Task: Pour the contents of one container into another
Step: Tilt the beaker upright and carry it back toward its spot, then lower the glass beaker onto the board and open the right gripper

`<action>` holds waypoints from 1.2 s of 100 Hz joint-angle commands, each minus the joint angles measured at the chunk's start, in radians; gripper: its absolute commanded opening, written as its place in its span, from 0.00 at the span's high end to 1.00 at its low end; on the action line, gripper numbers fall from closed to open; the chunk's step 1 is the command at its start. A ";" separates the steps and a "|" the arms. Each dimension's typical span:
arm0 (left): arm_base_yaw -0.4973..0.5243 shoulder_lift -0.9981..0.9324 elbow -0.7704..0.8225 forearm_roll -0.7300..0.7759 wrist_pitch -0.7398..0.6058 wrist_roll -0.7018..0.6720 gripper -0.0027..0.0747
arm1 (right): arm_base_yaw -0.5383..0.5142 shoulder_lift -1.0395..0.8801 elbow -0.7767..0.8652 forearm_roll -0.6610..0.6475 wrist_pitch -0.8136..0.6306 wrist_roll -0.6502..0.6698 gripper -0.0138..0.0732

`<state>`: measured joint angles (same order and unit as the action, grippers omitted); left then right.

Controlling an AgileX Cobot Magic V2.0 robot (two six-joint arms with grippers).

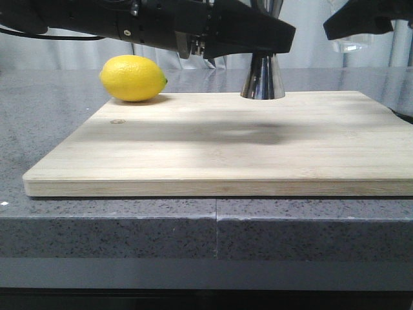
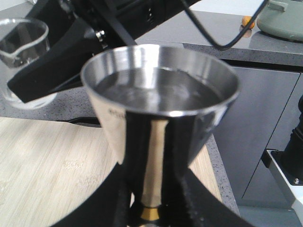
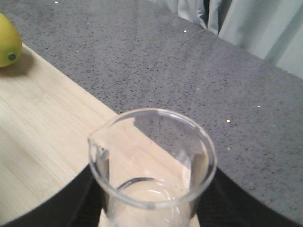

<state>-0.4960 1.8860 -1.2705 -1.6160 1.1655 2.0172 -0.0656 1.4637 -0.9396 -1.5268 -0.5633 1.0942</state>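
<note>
— Left gripper (image 2: 150,201): what's it doing?
— Clamped on the steel jigger (image 2: 158,118) at its gold-banded waist; the upper cup holds clear liquid. That jigger is held up above the wooden cutting board (image 1: 226,145).
— And the right gripper (image 3: 151,208)?
— Closed around the glass beaker (image 3: 151,165), which is upright and raised at the far right, above the board's edge, lip toward the board.
— Anything else?
— A lemon (image 1: 133,78) on the board's far left corner, and the grey speckled counter (image 1: 39,116) beyond.
</note>
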 commanded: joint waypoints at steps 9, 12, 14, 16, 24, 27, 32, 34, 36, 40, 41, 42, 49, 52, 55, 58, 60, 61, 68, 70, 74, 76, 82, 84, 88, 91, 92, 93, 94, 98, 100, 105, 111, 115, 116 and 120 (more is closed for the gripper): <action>-0.008 -0.061 -0.032 -0.075 0.114 -0.007 0.99 | -0.039 0.016 -0.025 0.076 -0.116 -0.004 0.61; -0.008 -0.061 -0.032 -0.075 0.114 -0.007 0.99 | -0.039 0.025 -0.020 0.078 -0.118 -0.010 0.61; -0.008 -0.061 -0.032 -0.075 0.114 -0.007 0.99 | -0.039 0.031 -0.015 0.078 -0.120 -0.016 0.61; -0.008 -0.061 -0.032 -0.075 0.114 -0.007 0.99 | -0.039 0.034 -0.012 0.082 -0.125 -0.021 0.61; -0.008 -0.061 -0.032 -0.075 0.114 -0.007 0.99 | -0.039 0.054 0.006 0.137 -0.150 -0.070 0.61; -0.008 -0.061 -0.032 -0.075 0.114 -0.007 0.99 | -0.039 0.061 0.012 0.158 -0.161 -0.084 0.61; -0.008 -0.061 -0.032 -0.075 0.114 -0.007 0.99 | -0.039 0.071 0.022 0.189 -0.182 -0.115 0.61; -0.008 -0.061 -0.032 -0.075 0.114 -0.007 0.99 | -0.039 0.076 0.024 0.193 -0.188 -0.122 0.61; -0.008 -0.061 -0.032 -0.075 0.114 -0.007 0.99 | -0.039 0.079 0.027 0.198 -0.196 -0.131 0.61; -0.008 -0.061 -0.032 -0.075 0.114 -0.007 0.99 | -0.039 0.084 0.029 0.211 -0.209 -0.153 0.61; -0.008 -0.061 -0.032 -0.075 0.114 -0.007 0.99 | -0.039 0.086 0.029 0.213 -0.211 -0.156 0.61; -0.008 -0.061 -0.032 -0.075 0.114 -0.007 0.99 | -0.039 0.089 0.029 0.215 -0.213 -0.158 0.61; -0.008 -0.061 -0.032 -0.075 0.114 -0.007 0.99 | -0.039 0.091 0.029 0.232 -0.213 -0.196 0.61; -0.008 -0.061 -0.032 -0.075 0.114 -0.007 0.99 | -0.039 0.091 0.029 0.236 -0.211 -0.207 0.61; -0.008 -0.061 -0.032 -0.075 0.114 -0.007 0.99 | -0.039 0.091 0.029 0.239 -0.213 -0.218 0.61; -0.008 -0.061 -0.032 -0.075 0.114 -0.007 0.99 | -0.039 0.091 0.029 0.242 -0.215 -0.233 0.61; -0.008 -0.061 -0.032 -0.075 0.114 -0.007 0.99 | -0.039 0.091 0.029 0.245 -0.215 -0.241 0.61; -0.008 -0.061 -0.032 -0.075 0.114 -0.007 0.99 | -0.039 0.091 0.029 0.245 -0.215 -0.243 0.61; -0.008 -0.061 -0.032 -0.075 0.114 -0.007 0.99 | -0.039 0.091 0.029 0.245 -0.215 -0.251 0.61; -0.008 -0.061 -0.032 -0.075 0.114 -0.007 0.99 | -0.039 0.091 0.029 0.245 -0.215 -0.254 0.61; -0.008 -0.061 -0.032 -0.075 0.114 -0.007 0.99 | -0.039 0.097 0.029 0.245 -0.215 -0.267 0.61; -0.008 -0.061 -0.032 -0.075 0.114 -0.007 0.99 | -0.039 0.098 0.029 0.247 -0.215 -0.272 0.61; -0.008 -0.061 -0.032 -0.075 0.114 -0.007 0.99 | -0.039 0.110 0.029 0.258 -0.217 -0.283 0.61; -0.008 -0.061 -0.032 -0.075 0.114 -0.007 0.99 | -0.039 0.119 0.029 0.258 -0.218 -0.283 0.61; -0.008 -0.061 -0.032 -0.075 0.114 -0.007 0.99 | -0.039 0.135 0.029 0.262 -0.229 -0.283 0.61; -0.008 -0.061 -0.032 -0.075 0.114 -0.007 0.99 | -0.039 0.148 0.029 0.264 -0.240 -0.283 0.61; -0.008 -0.061 -0.032 -0.075 0.114 -0.007 0.99 | -0.039 0.153 0.029 0.266 -0.246 -0.283 0.61; -0.008 -0.061 -0.032 -0.075 0.114 -0.007 0.99 | -0.039 0.156 0.029 0.267 -0.249 -0.283 0.61; -0.008 -0.061 -0.032 -0.075 0.114 -0.007 0.99 | -0.039 0.160 0.029 0.269 -0.252 -0.283 0.61; -0.008 -0.061 -0.032 -0.075 0.114 -0.007 0.99 | -0.039 0.175 0.029 0.278 -0.258 -0.286 0.61; -0.008 -0.061 -0.032 -0.075 0.114 -0.007 0.99 | -0.039 0.182 0.029 0.281 -0.258 -0.288 0.61; -0.008 -0.061 -0.032 -0.075 0.114 -0.007 0.99 | -0.039 0.194 0.029 0.292 -0.263 -0.309 0.61; -0.008 -0.061 -0.032 -0.075 0.114 -0.007 0.99 | -0.039 0.206 0.029 0.306 -0.267 -0.326 0.61; -0.008 -0.061 -0.032 -0.075 0.114 -0.007 0.99 | -0.039 0.213 0.029 0.316 -0.271 -0.334 0.61; -0.008 -0.061 -0.032 -0.075 0.114 -0.007 0.99 | -0.039 0.215 0.029 0.316 -0.271 -0.336 0.61; -0.008 -0.061 -0.032 -0.075 0.114 -0.007 0.99 | -0.039 0.220 0.029 0.318 -0.277 -0.339 0.61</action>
<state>-0.4960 1.8860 -1.2705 -1.6160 1.1655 2.0172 -0.0986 1.7071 -0.8878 -1.2552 -0.7840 0.7826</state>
